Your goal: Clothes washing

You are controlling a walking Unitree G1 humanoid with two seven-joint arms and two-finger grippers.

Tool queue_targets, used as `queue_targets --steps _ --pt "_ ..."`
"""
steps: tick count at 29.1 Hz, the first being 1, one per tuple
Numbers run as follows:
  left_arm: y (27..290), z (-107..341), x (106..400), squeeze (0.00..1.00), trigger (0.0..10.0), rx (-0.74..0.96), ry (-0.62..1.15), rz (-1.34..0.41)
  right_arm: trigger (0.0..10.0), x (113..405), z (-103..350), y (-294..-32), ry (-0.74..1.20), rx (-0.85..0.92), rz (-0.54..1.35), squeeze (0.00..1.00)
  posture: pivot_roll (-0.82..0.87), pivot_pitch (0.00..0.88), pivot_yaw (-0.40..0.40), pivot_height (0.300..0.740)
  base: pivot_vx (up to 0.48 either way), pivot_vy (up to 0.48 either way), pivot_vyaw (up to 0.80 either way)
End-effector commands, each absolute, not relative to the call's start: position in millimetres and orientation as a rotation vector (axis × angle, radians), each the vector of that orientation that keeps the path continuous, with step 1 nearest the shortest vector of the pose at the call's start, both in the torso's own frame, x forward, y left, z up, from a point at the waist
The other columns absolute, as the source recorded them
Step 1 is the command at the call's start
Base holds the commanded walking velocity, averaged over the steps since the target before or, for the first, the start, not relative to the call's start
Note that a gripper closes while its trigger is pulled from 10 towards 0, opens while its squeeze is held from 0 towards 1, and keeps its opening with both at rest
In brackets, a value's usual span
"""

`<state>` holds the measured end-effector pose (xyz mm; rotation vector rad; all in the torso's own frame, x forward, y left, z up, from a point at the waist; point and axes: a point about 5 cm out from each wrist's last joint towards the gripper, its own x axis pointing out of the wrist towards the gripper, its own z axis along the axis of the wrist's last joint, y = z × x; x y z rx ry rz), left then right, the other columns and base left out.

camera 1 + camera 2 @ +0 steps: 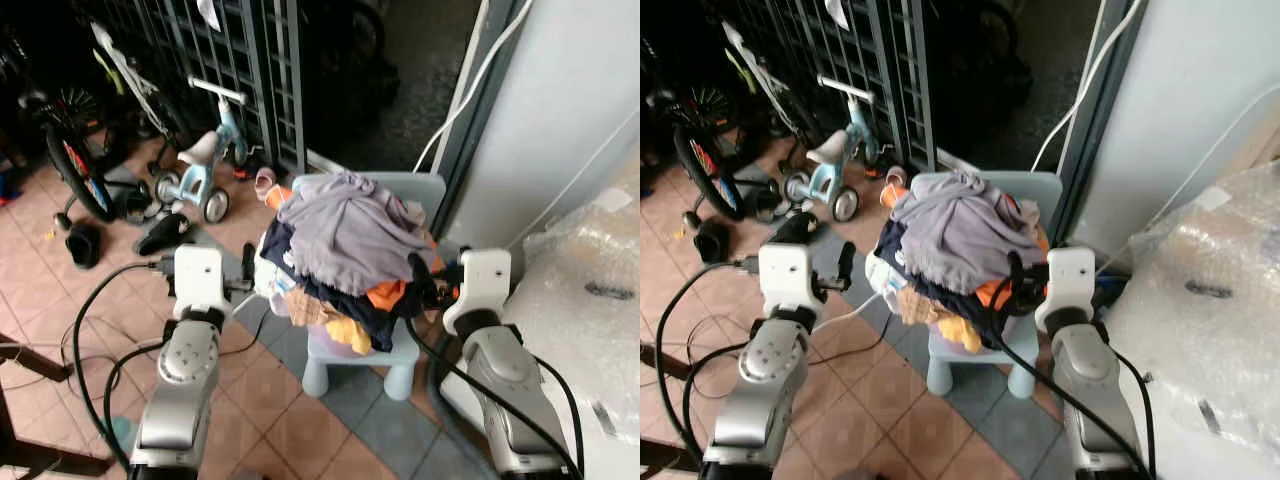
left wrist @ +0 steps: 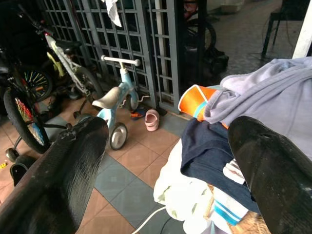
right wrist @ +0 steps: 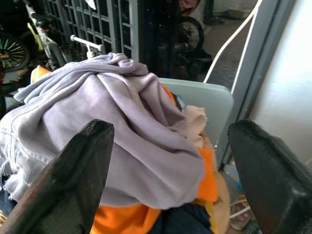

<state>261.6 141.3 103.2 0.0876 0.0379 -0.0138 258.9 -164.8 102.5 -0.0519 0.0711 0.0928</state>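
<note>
Where no writing reads, clothes pile (image 1: 345, 250) on pale chair (image 1: 420, 190) between wide-open left gripper (image 2: 165, 161) and right gripper (image 3: 170, 161).

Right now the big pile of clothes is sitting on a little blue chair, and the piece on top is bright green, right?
Not quite. The pile of clothes does sit on the little blue chair, but its top piece is pale lilac-grey, not green; the right wrist view shows it.

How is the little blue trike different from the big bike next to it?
The blue trike is small and low, while the bike beside it is much taller with a big spoked wheel. The trike is pale blue with a white seat; the bike is dark. Both stand on the tiled floor by the metal gate.
</note>
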Motion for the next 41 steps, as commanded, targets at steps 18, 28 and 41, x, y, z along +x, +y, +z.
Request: queue_targets --steps 18,28,41 --pt "149.9 98.2 257.5 0.0 10.0 0.153 0.109 0.081 10.0 257.6 94.9 -150.7 0.122 0.01 0.201 0.0 -0.08 0.0 0.041 0.74 0.212 0.0 0.0" --pt "158.8 95.7 252.2 0.0 10.0 0.164 0.131 0.106 10.0 257.4 98.1 -144.0 0.087 -0.03 0.237 0.0 -0.07 0.0 0.04 0.74 0.0 0.0 0.4" --pt "160.2 92.9 253.3 0.0 10.0 0.147 0.165 0.097 10.0 271.6 84.8 -143.3 0.183 -0.032 0.245 0.0 -0.05 0.0 0.043 0.74 0.0 0.0 0.24"
